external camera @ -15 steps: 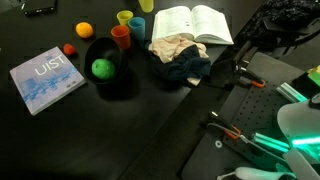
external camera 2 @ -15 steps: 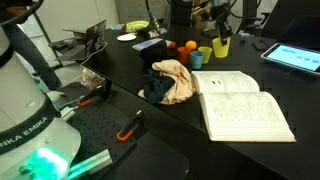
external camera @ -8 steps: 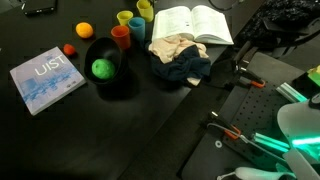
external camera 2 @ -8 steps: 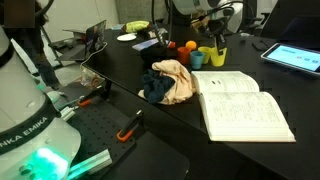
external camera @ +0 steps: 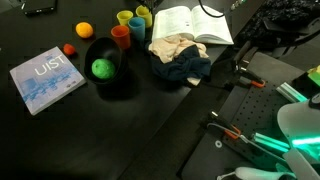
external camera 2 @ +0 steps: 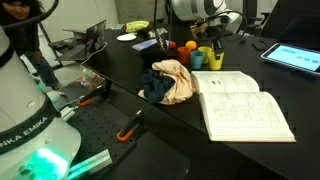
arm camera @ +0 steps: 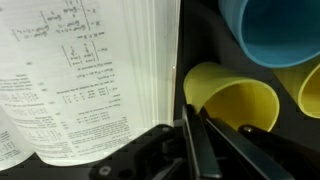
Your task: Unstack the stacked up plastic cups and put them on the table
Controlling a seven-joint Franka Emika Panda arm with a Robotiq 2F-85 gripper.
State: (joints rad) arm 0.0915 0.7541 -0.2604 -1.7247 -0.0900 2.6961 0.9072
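A yellow plastic cup [arm camera: 232, 100] stands upright on the black table [external camera: 130, 130] beside the open book. My gripper [arm camera: 193, 150] is shut on its near rim, one finger inside and one outside. The cup also shows in both exterior views [external camera: 143, 14] [external camera 2: 218, 48], under the gripper [external camera 2: 214, 30]. A blue cup [arm camera: 270, 30] [external camera: 124, 19] stands just beside it, and an orange cup [external camera: 120, 37] stands next to the bowl. Another yellowish cup rim [arm camera: 310, 90] shows at the right edge of the wrist view.
An open book [external camera: 190, 24] lies right beside the held cup. A black bowl [external camera: 112, 82] holds a green ball. An orange fruit [external camera: 84, 30], a grey-blue book [external camera: 45, 80] and a crumpled cloth [external camera: 180, 57] lie nearby.
The gripper has come down with the yellow cup almost straight down to the table beside the open book.
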